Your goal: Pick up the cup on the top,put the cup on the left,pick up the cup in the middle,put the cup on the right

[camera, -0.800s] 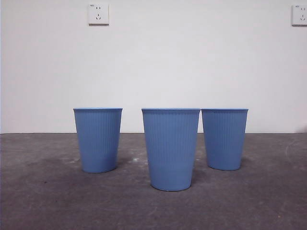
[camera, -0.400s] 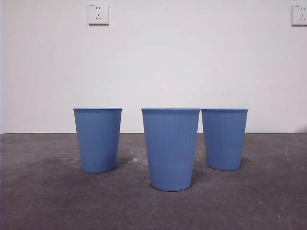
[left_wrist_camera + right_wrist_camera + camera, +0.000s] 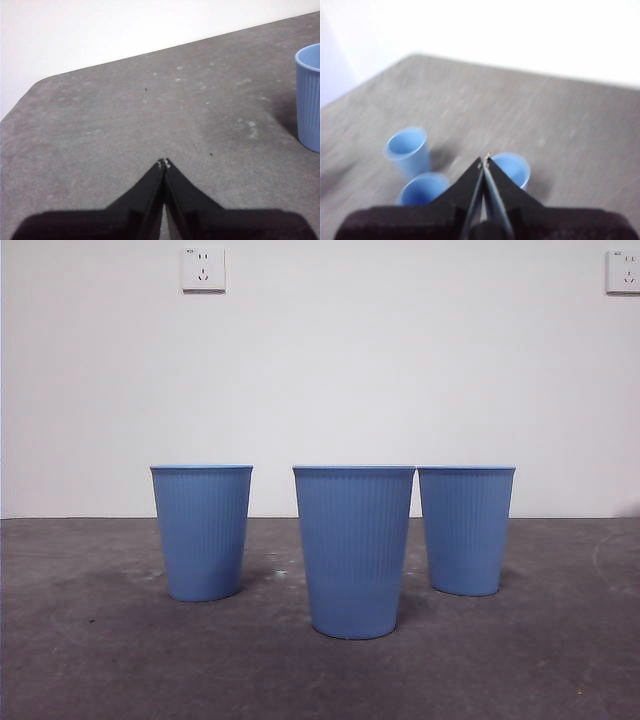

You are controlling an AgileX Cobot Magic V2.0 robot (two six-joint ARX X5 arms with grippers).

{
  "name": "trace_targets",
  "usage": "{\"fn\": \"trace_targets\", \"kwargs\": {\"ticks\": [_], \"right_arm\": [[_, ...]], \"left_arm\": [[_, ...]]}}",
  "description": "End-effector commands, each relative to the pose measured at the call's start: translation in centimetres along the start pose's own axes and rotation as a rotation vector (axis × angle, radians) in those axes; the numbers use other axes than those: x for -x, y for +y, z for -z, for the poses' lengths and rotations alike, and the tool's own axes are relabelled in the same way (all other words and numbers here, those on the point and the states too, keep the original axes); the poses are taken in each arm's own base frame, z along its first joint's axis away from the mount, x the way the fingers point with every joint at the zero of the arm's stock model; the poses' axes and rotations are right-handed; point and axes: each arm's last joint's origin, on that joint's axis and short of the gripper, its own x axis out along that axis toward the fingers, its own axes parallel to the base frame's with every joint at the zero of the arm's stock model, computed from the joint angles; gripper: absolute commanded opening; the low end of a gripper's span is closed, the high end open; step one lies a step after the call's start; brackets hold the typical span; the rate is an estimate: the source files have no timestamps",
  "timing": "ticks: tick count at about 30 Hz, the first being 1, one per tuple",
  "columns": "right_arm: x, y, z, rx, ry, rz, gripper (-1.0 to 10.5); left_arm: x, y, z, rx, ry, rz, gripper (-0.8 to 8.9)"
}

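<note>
Blue cups: three ribbed plastic cups stand upright on the grey desk (image 3: pixel 90 660), each one separate, none stacked.
Left cup (image 3: pixel 201 532): it stands apart from the other two, on the left side of the desk in the front view, further from the front edge than the middle one.
Middle cup (image 3: pixel 354 551): nearest to the front edge of the desk; it looks the largest in the front view.
Right cup (image 3: pixel 466 529): it stands behind the middle cup and to its right; in the front view their rims just about meet, and I cannot tell if they touch.
Left gripper (image 3: pixel 163 163): the two black jaws are pressed together, tips meeting, holding nothing. It hangs over bare desk, with one cup at the edge of its picture, well apart from the tips.
Right gripper (image 3: pixel 485 161): jaws also pressed together and holding nothing. It is high above the desk and looks down on all three cups; this picture is blurred.
Desk: grey, rough surface with pale spots; its rounded far corner shows in the left wrist view.
Wall (image 3: pixel 330 370): white, behind the far edge of the desk.
Sockets: one white socket (image 3: pixel 203 269) high on the wall at the left, a second (image 3: pixel 623 271) at the right edge of the picture.
</note>
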Motion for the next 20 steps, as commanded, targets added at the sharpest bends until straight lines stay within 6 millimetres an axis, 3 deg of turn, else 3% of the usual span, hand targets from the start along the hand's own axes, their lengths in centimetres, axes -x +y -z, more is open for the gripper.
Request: {"fn": "trace_targets", "kwargs": {"ticks": [1,9,20], "right_arm": [[-1.1,-1.2,3.5,0.017,-0.068,0.097,0.0],[-2.0,-2.7,11.8,0.019,-0.157,0.283,0.0],[-3.8,-3.1,19.0,-0.054,-0.172,0.342,0.0]], "left_arm": [[-0.1,0.0,0.4,0.004,0.010,-0.002,-0.03],[-0.1,0.0,0.4,0.004,0.010,-0.002,-0.03],[-0.1,0.0,0.4,0.004,0.010,-0.003,-0.03]]}}
